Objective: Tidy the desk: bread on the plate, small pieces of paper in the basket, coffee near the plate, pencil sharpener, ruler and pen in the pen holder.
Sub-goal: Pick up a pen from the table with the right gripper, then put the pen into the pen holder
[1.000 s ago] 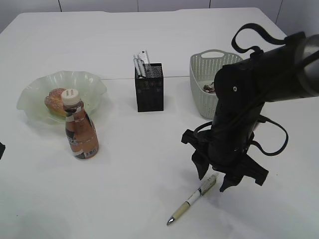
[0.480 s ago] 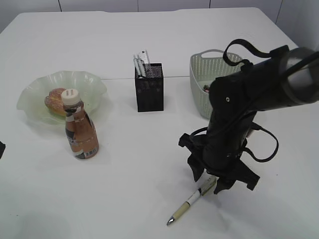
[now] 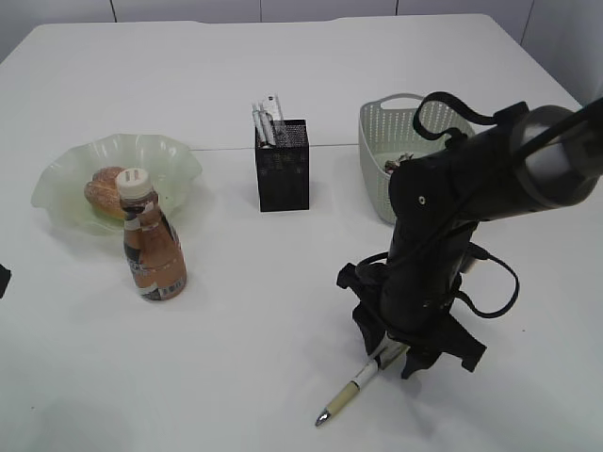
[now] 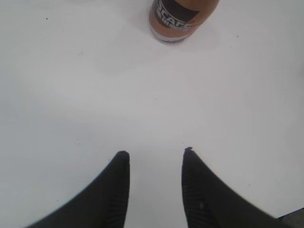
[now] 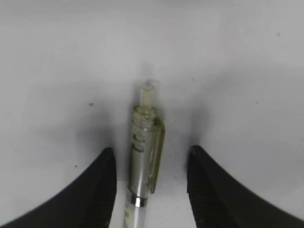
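A pen [image 3: 353, 384] with a pale green clip lies on the white table near the front. My right gripper [image 3: 394, 350] is open and low over the pen's clip end, one jaw on each side. In the right wrist view the pen [image 5: 142, 156] lies between the fingers [image 5: 97, 190], closer to the left one, with a gap on both sides. The black mesh pen holder [image 3: 283, 165] stands at the middle back with a ruler in it. The bread [image 3: 102, 190] is on the green plate [image 3: 174, 160]. The coffee bottle [image 3: 151, 247] stands beside the plate. My left gripper [image 4: 154, 154] is open and empty.
The pale green basket [image 3: 382, 155] stands at the back right, behind my right arm, with scraps inside. The coffee bottle's base [image 4: 178, 19] shows at the top of the left wrist view, well ahead of the left fingers.
My right gripper has come down over the pen, so that its open jaws now straddle the clip end. The pen has not moved.
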